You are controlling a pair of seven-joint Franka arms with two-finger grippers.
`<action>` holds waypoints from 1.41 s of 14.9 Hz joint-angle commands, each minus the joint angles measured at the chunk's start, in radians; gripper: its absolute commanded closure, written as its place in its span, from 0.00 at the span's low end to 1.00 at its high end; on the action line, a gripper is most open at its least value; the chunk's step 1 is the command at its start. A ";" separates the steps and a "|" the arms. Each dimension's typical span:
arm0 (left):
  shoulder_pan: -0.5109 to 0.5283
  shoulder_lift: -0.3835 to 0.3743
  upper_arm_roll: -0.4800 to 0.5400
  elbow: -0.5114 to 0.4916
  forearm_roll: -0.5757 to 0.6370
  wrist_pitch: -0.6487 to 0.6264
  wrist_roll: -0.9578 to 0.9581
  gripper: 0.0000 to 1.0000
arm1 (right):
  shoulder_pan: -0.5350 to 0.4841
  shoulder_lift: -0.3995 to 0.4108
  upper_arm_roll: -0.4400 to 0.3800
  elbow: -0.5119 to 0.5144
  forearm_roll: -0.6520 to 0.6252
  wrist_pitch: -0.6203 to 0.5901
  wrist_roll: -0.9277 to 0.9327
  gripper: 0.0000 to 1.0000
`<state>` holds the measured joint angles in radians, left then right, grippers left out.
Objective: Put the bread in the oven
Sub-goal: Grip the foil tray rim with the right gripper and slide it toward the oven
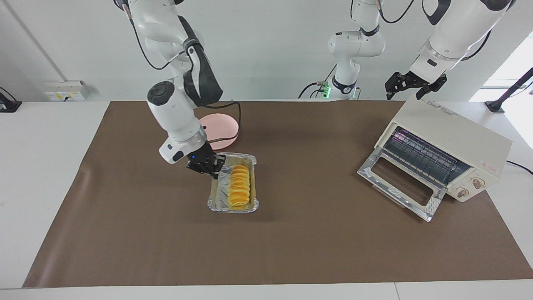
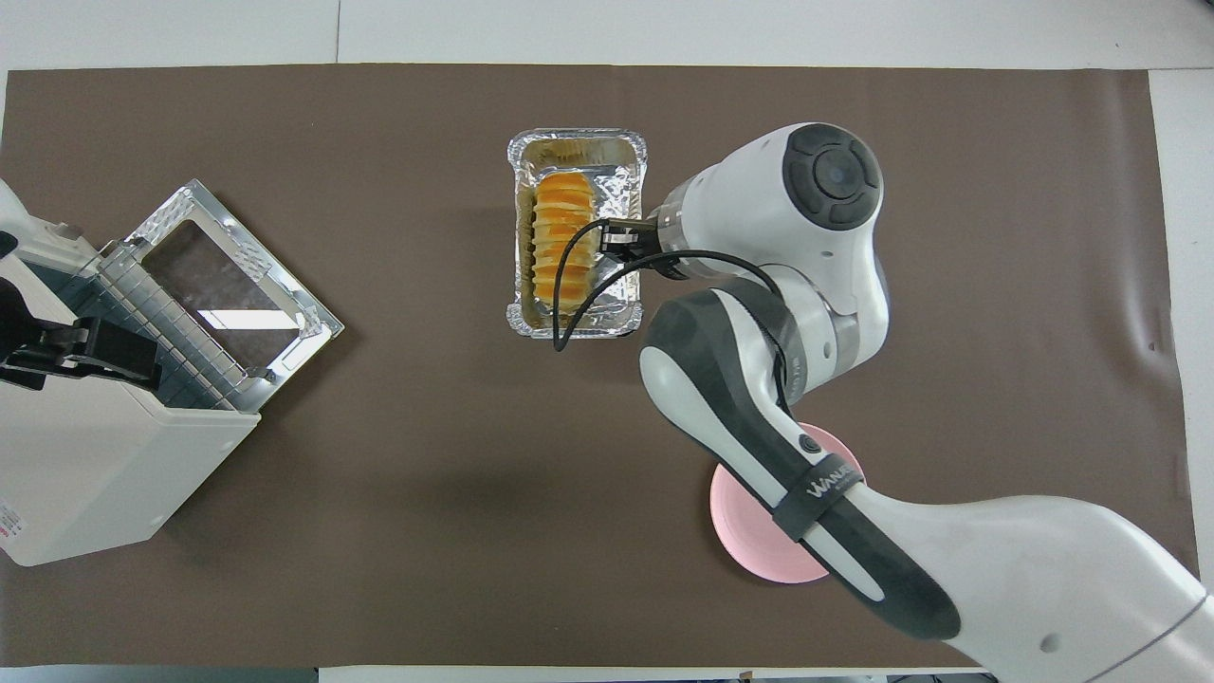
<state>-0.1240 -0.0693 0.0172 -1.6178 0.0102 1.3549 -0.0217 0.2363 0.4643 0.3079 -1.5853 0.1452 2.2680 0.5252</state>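
The bread (image 1: 239, 187) is a golden ridged loaf lying in a crinkled foil tray (image 1: 233, 208) near the middle of the brown mat. My right gripper (image 1: 210, 166) is shut on the tray's long rim, on the side toward the right arm's end. In the overhead view the bread (image 2: 561, 242), the tray (image 2: 579, 142) and the right gripper (image 2: 618, 245) show the same hold. The cream oven (image 1: 454, 125) stands at the left arm's end with its glass door (image 1: 395, 183) dropped open and the wire rack showing. My left gripper (image 1: 410, 85) waits in the air over the oven's top.
A round pink plate (image 1: 222, 129) lies nearer to the robots than the tray, partly covered by the right arm. In the overhead view the plate (image 2: 749, 531) shows under that arm. Bare mat lies between the tray and the oven (image 2: 95, 474).
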 commanded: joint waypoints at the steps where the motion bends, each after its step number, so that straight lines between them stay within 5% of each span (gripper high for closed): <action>1: 0.011 -0.029 -0.006 -0.036 0.007 0.021 0.006 0.00 | 0.027 0.108 -0.001 0.070 -0.007 0.047 0.024 1.00; 8: 0.011 -0.029 -0.006 -0.036 0.007 0.021 0.006 0.00 | 0.069 0.136 -0.001 -0.021 0.001 0.149 0.048 1.00; 9: 0.011 -0.030 -0.006 -0.036 0.007 0.021 0.006 0.00 | 0.067 0.132 -0.003 -0.019 -0.004 0.136 0.050 0.82; 10: 0.011 -0.030 -0.006 -0.036 0.008 0.021 0.006 0.00 | 0.066 0.131 -0.003 -0.013 -0.013 0.119 0.050 0.21; 11: 0.011 -0.030 -0.006 -0.036 0.008 0.021 0.008 0.00 | 0.069 0.128 -0.006 -0.006 -0.024 0.104 0.048 0.00; 16: 0.011 -0.029 -0.005 -0.034 0.011 0.036 0.009 0.00 | 0.017 0.001 -0.025 0.044 -0.076 -0.062 0.039 0.00; 21: -0.002 -0.029 -0.005 -0.040 0.011 0.097 -0.030 0.00 | -0.190 -0.229 -0.032 -0.015 -0.095 -0.325 -0.156 0.00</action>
<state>-0.1240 -0.0693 0.0171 -1.6181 0.0102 1.3912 -0.0258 0.1444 0.3390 0.2679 -1.5302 0.0667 2.0111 0.4604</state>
